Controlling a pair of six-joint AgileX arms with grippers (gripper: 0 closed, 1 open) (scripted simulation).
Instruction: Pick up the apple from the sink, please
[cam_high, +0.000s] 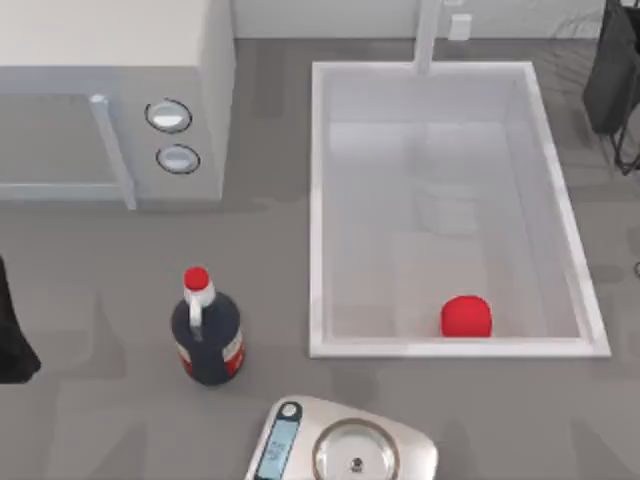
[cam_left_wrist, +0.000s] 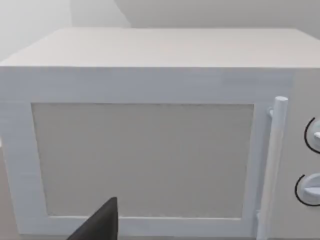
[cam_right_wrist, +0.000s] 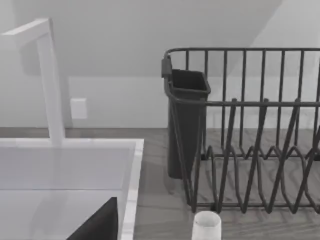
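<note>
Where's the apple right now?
In the top view the apple lies inside the sink, on the basin floor at the near short wall, right of centre, at the opposite end from the faucet post.

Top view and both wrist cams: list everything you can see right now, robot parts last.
apple: 1, red, in the sink near its front edge
sink: 1, white, table's right half
faucet: 1, white, sink's far edge
microwave: 1, white, far left
bottle: 1, dark with red cap, front left
kitchen scale: 1, silver, front centre
dish rack: 1, dark wire, right of sink
cup: 1, white, by rack
left arm: left edge
right arm: far right
</note>
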